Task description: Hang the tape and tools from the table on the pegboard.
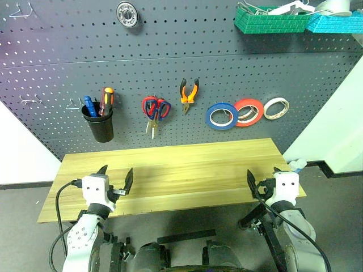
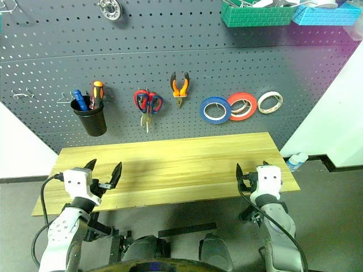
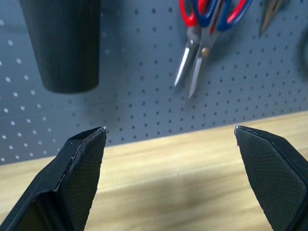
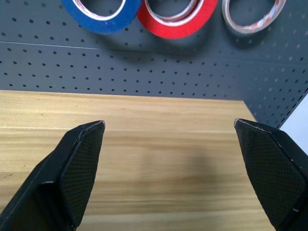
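Observation:
The pegboard (image 1: 170,56) carries the blue tape (image 1: 221,116), orange-and-black pliers (image 1: 189,92), and scissors (image 1: 155,109) whose red and dark blue handles overlap on one hook. A black cup (image 1: 98,124) on the board holds an orange-and-black screwdriver (image 1: 106,100). Nothing lies on the table (image 1: 187,164). My left gripper (image 1: 117,175) hovers open over the table's near left edge. Over the near right edge, my right gripper (image 1: 264,180) is also open. Both are empty and point level at the board. The left wrist view faces the cup (image 3: 62,43) and scissors (image 3: 199,43). The blue tape (image 4: 101,12) shows in the right wrist view.
A red tape ring (image 1: 248,112) and a cream ring (image 1: 276,108) hang right of the blue one. A blue screwdriver (image 1: 89,105) shares the cup. Green (image 1: 271,21) and cyan (image 1: 334,22) baskets sit top right, with a round metal part (image 1: 127,13) at the top.

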Robot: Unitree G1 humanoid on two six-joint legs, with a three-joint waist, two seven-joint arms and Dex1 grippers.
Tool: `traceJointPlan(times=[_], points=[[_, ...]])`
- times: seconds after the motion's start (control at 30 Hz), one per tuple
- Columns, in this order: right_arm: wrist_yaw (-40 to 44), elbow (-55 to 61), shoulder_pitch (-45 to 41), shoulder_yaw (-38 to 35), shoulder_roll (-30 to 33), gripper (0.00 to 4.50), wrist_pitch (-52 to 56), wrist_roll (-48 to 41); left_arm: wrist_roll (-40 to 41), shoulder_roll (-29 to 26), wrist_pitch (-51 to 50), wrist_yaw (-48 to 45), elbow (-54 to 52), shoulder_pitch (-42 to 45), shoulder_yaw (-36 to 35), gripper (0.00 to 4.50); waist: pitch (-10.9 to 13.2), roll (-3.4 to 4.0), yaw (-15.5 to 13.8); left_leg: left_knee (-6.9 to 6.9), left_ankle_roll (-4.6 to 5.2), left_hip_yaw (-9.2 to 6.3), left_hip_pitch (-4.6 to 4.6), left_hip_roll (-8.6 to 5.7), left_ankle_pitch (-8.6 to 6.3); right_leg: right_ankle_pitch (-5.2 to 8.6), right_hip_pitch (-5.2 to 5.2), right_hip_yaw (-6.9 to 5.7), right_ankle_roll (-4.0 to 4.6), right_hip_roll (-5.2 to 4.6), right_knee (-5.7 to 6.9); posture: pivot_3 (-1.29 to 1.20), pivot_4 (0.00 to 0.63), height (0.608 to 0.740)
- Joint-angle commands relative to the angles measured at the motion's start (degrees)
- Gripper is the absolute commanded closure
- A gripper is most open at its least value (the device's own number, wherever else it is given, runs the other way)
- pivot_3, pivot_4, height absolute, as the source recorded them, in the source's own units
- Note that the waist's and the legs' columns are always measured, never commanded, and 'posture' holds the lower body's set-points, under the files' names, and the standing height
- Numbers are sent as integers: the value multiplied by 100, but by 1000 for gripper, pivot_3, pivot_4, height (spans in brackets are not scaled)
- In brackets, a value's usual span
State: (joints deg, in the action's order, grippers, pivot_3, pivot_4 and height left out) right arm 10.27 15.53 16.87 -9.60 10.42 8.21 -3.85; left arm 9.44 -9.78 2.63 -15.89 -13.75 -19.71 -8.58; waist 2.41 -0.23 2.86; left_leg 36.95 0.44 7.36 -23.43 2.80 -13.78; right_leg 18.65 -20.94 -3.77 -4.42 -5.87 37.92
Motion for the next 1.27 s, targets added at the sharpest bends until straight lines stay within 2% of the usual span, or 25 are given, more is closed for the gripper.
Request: traceJointPlan(times=[0.03,0.23,0.43,0.57,0.8,0.97,1.17,1.27], points=[[-65,372,-37,75,24,0,101,56,25,18,83,155,-142,6,-154,35,-3,-4,-36,0,0,1,-2,0,0,3,-2,1,5,0,-1,-31,0,740],[35,473,109,142,277,0,119,254,16,-1,248,91,-42,-373,-200,35,-3,-4,-44,-5,4,4,-5,1,-3,4,-5,3,8,-1,-8,-24,0,740],[27,722,259,281,224,0,352,259,-45,178,358,160,-187,-848,-33,35,-7,-11,-44,-40,5,10,-5,1,-3,4,-5,4,8,0,-53,-24,0,740],[420,172,237,-192,498,0,61,-149,-41,155,339,157,-77,-742,-68,35,-9,-11,-71,-44,5,11,-6,1,-3,4,-3,4,8,-1,-68,-32,0,740],[476,-175,109,-383,559,0,-138,-280,-56,218,261,221,-39,-691,-48,35,-16,-9,-35,-70,7,23,-6,0,-3,3,-11,9,7,6,-84,-44,0,740],[720,-333,423,-636,761,0,-362,-405,111,178,146,157,-187,-924,-159,35,-28,-12,-50,-68,8,30,-6,-4,-3,3,-11,13,6,3,-85,-48,0,740],[1010,-266,538,-864,816,0,-139,-864,179,83,107,76,-420,-1254,-218,35,-32,-12,-34,-69,8,30,-2,0,-4,3,-11,15,8,2,-84,-51,0,740],[1107,-87,377,-958,891,0,141,-1164,177,40,26,90,-450,-1136,-206,35,-33,-10,-33,-68,7,30,-1,0,-4,4,-11,18,8,1,-85,-51,0,740]])
